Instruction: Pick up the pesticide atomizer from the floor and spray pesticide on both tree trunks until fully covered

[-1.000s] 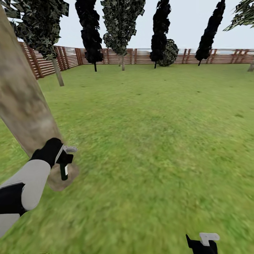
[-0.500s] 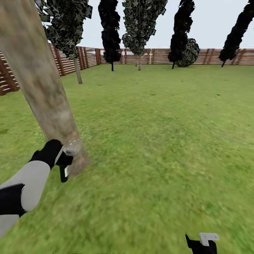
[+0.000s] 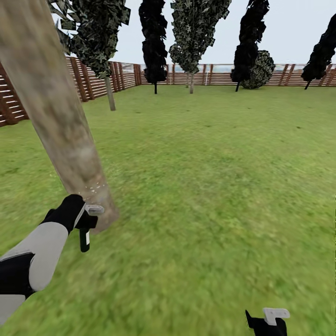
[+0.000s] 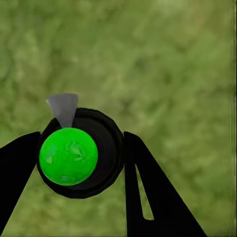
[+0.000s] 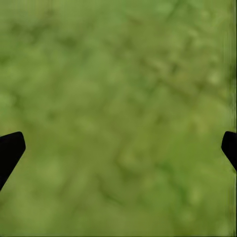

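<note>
A thick, pale, mottled tree trunk (image 3: pixel 58 121) leans up the left of the head view, its base in the grass. My left gripper (image 3: pixel 87 218) hovers right beside that base, shut on the pesticide atomizer (image 3: pixel 84 239), a small dark bottle hanging below the fingers. In the left wrist view the atomizer (image 4: pixel 74 155) is a round black body with a bright green top and a grey nozzle, clamped between the two black fingers (image 4: pixel 143 187). A few white specks dot the trunk just above the gripper. My right gripper (image 3: pixel 268 322) is low over the lawn, its fingertips wide apart in the right wrist view (image 5: pixel 118 148).
Green lawn (image 3: pixel 210 163) stretches to a brown slatted fence (image 3: pixel 93 81) at the left and back. A thin-trunked leafy tree (image 3: pixel 110 93) stands by the fence, another (image 3: pixel 191 79) farther back, with narrow black columnar trees (image 3: pixel 154 46) and a round shrub (image 3: pixel 259 70).
The whole picture has shifted rightward, so the camera turned left. The trunk now sits farther right behind my left gripper, which still holds the atomizer and sits slightly lower. The right gripper looks the same.
</note>
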{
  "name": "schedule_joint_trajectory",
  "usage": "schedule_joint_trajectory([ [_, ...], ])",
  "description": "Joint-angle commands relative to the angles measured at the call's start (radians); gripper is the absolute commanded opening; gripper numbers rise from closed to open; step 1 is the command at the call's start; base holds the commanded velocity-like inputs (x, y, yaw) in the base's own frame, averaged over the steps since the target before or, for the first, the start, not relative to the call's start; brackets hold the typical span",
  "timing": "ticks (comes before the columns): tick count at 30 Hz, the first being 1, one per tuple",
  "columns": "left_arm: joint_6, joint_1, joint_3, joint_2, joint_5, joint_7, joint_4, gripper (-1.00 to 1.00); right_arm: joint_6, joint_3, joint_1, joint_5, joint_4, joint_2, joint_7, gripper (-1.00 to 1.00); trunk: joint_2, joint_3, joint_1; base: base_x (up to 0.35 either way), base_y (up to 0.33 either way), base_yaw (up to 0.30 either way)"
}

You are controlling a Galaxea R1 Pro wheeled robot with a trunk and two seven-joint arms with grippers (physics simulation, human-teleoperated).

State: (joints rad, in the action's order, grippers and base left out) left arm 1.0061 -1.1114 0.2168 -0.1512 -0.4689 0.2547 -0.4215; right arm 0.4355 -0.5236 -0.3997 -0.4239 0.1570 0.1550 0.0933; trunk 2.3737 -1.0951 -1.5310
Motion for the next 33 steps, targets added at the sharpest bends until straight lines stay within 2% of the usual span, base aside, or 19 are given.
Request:
schedule_joint_trajectory([
  [1, 0.003, -0.001, 0.007, 0.001, -0.011, 0.008, -0.002, -1.0, 0.003, -0.009, -0.001, -0.002, -0.001, 0.0, 0.008, 1.0, 0.0, -0.001, 0.0, 0.135, -0.245, 0.0],
  [14, 0.003, -0.001, 0.01, 0.004, -0.011, 0.006, -0.012, -1.0, 0.003, -0.009, -0.001, -0.003, -0.001, 0.0, 0.008, 1.0, 0.0, -0.001, 0.0, 0.216, -0.203, 0.009],
  [21, 0.003, -0.001, 0.01, 0.007, -0.011, 0.008, -0.005, -1.0, 0.003, -0.009, -0.001, -0.003, -0.001, 0.0, 0.008, 1.0, 0.0, -0.001, 0.0, 0.224, -0.196, 0.257],
  [33, 0.003, -0.001, 0.009, 0.007, -0.011, 0.008, 0.0, -1.0, 0.002, -0.009, -0.001, -0.003, -0.001, 0.009, 0.009, 1.0, 0.0, -0.001, 0.0, 0.022, -0.267, 0.048],
])
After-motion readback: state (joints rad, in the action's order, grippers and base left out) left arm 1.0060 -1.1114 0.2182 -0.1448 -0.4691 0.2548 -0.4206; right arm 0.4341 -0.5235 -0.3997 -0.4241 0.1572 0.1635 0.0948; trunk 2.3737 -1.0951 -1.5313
